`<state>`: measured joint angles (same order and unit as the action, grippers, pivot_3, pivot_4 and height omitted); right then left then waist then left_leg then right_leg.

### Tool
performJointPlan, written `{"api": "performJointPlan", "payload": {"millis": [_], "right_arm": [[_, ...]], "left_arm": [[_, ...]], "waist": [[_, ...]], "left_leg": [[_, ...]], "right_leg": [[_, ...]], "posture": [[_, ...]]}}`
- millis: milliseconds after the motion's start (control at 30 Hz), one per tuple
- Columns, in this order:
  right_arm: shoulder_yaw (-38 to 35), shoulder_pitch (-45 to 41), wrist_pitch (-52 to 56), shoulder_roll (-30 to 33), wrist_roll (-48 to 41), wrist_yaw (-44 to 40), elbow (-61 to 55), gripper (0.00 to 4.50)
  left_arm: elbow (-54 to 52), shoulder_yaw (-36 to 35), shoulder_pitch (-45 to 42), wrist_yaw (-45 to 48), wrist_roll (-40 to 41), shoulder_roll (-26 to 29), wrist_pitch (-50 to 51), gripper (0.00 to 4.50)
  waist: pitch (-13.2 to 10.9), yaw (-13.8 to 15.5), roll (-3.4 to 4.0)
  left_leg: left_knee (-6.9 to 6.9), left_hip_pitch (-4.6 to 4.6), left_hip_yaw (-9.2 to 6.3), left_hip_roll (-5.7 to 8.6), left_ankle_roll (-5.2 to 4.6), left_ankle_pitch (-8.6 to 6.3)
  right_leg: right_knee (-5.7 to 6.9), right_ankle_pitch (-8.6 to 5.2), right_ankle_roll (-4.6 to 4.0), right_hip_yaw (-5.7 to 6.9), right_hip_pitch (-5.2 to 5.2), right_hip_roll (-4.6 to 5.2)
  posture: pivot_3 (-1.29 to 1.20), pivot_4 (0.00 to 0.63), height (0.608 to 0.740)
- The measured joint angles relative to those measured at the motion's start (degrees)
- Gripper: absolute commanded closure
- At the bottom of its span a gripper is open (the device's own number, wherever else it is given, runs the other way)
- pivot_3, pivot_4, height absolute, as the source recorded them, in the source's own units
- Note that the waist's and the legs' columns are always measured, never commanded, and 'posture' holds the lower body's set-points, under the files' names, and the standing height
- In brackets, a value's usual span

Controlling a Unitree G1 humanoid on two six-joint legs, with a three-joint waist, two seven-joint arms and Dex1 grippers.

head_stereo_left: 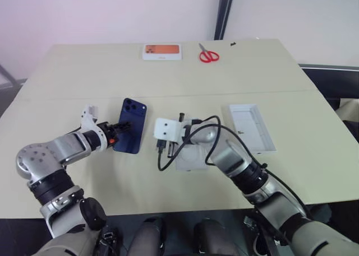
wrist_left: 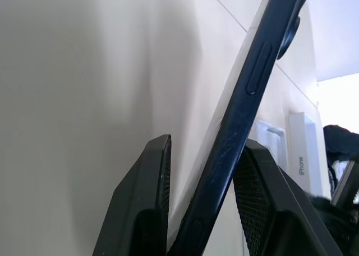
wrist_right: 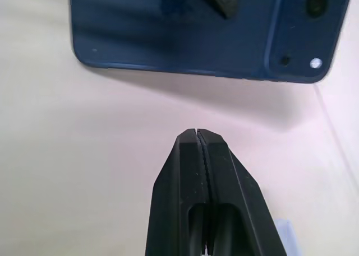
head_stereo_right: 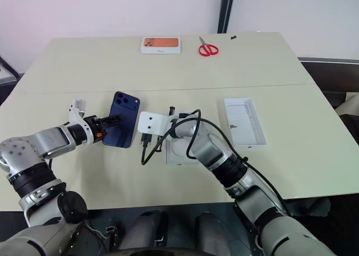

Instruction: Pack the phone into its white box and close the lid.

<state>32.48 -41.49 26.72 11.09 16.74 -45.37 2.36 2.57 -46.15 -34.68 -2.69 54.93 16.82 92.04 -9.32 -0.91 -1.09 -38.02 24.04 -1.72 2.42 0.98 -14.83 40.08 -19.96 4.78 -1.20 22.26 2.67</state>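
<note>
Two pressed-together right gripper [wrist_right: 197, 134] fingers face the phone [head_stereo_left: 130, 126] that the left gripper [head_stereo_left: 116, 129] grips.

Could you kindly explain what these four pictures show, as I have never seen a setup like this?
This is a humanoid robot with two arms, each ending in a two-fingered black gripper. Two pictures come from cameras in its head, looking down over a beige table; the other two come from a camera on each wrist. The left gripper holds a dark blue phone by its edge, one end raised off the table. The right gripper is shut and empty, near the phone. Also on the table: a white box under the right arm, a white lid lying open side up, a white box with an orange picture and red scissors.
</note>
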Motion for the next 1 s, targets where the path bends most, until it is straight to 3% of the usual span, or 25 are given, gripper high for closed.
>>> {"api": "performJointPlan", "payload": {"millis": [267,433,567,867,1000], "right_arm": [[0.9,0.0,0.4,-1.4,0.5,1.3,1.5,4.50],[0.9,0.0,0.4,-1.3,0.5,1.4,1.6,4.50],[0.9,0.0,0.4,-1.2,0.6,1.4,1.6,4.50],[0.6,0.0,1.3,0.2,0.9,0.7,-0.5,4.50],[-3.2,-0.1,4.3,4.2,-1.5,-2.2,-6.3,4.50]], "left_arm": [[6.8,-8.1,-1.3,-4.0,-1.3,-1.6,0.0,3.31],[7.7,-8.7,-0.9,-4.5,0.2,-1.5,0.1,3.31],[7.6,-8.5,-0.3,-3.7,3.1,-1.6,0.1,4.48],[4.0,-6.3,0.8,-6.7,8.4,-2.4,0.1,4.48],[1.5,-5.0,-0.8,-10.9,14.2,-4.8,0.1,4.48]], "waist": [[0.0,-0.1,-0.12],[0.0,-0.2,-0.12],[0.0,-0.2,-0.13],[0.0,0.0,-0.15],[-0.1,0.4,-0.21]], "left_leg": [[0.00,0.08,-0.01,0.00,0.01,0.00],[0.03,0.09,-0.01,-0.01,0.02,0.01],[0.02,0.09,-0.02,-0.01,0.02,0.01],[-0.03,0.32,-0.02,-0.01,0.03,0.01],[-0.08,0.37,-0.02,-0.01,0.03,0.01]], "right_leg": [[-0.01,0.00,0.00,0.02,0.06,0.00],[-0.01,0.00,0.00,0.02,0.06,-0.01],[-0.01,0.00,0.00,0.02,0.07,0.00],[-0.01,0.00,0.00,0.01,0.09,0.00],[-0.02,0.00,0.00,0.02,0.08,0.00]], "posture": [[0.00,0.150,0.740],[0.00,0.150,0.740],[0.00,0.150,0.740],[0.00,0.150,0.740],[0.00,0.150,0.740]]}}
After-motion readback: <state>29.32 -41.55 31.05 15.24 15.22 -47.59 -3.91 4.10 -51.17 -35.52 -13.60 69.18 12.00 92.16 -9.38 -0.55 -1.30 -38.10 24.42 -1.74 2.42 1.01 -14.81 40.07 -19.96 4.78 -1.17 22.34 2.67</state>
